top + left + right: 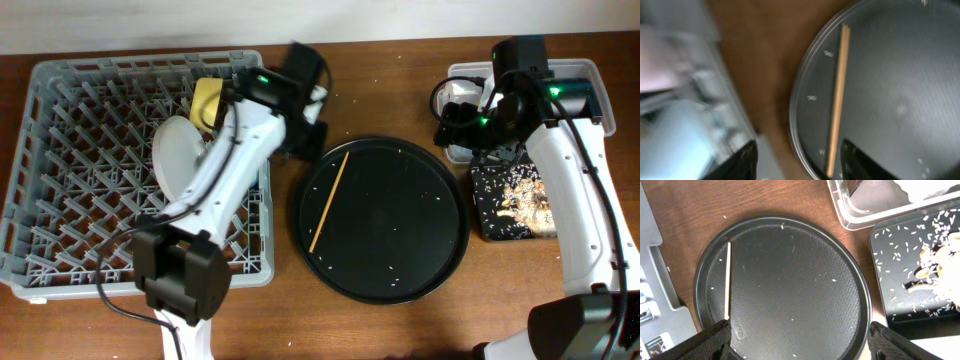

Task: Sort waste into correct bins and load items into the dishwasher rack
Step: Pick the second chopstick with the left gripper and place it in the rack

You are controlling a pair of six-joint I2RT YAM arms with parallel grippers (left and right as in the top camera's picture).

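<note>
The grey dishwasher rack (60, 170) holds the pale plate (175, 150) on edge and the yellow bowl (207, 100). One wooden chopstick (329, 200) lies on the large round black tray (400, 280); it also shows in the left wrist view (837, 95) and the right wrist view (728, 280). My left gripper (308, 135) (799, 160) is open and empty between the rack's right edge and the round tray. My right gripper (455, 120) (800, 342) is open and empty by the clear tub (590, 80). Food scraps (520, 205) lie in the shallow black tray (480, 225). The cups show blurred in the rack in the left wrist view.
White crumpled material (925, 187) lies in the clear tub (855, 215). Rice grains are scattered over the shallow black tray (890, 280) and the round tray (790, 280). The rack's edge (660, 300) lies close to the round tray's left side.
</note>
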